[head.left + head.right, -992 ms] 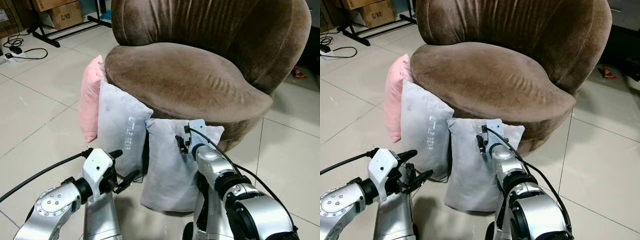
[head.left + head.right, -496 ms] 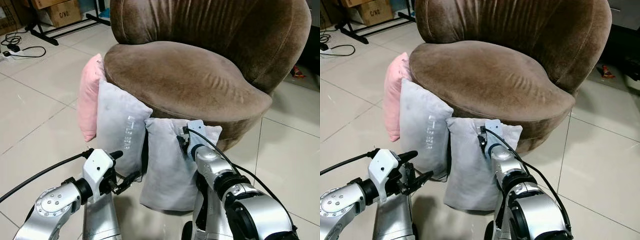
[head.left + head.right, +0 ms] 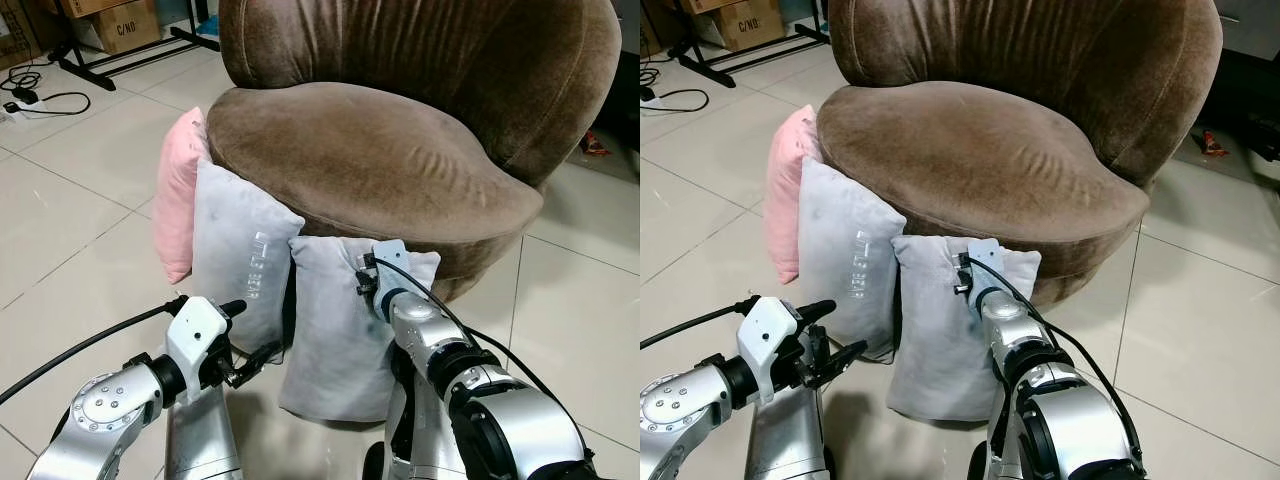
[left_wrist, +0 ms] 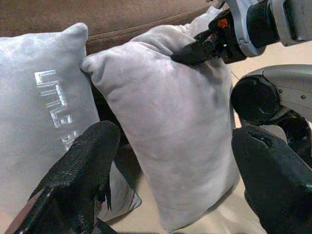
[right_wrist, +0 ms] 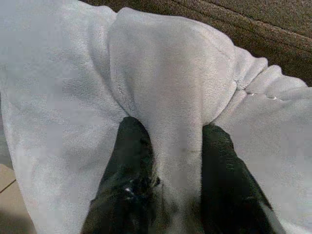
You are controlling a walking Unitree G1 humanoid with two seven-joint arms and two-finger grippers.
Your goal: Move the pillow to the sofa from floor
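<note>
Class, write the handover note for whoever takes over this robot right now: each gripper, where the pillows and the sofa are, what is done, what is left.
Right gripper: shut on a pinched fold near the top of the plain grey pillow.
Left gripper: open, low beside that pillow, holding nothing.
Things: the plain grey pillow stands on the floor, leaning against the front of the brown sofa. The lettered grey pillow and a pink pillow lean beside it on the robot's left.
Done: pillow gripped.
Left: lift it and set it on the sofa seat.
</note>
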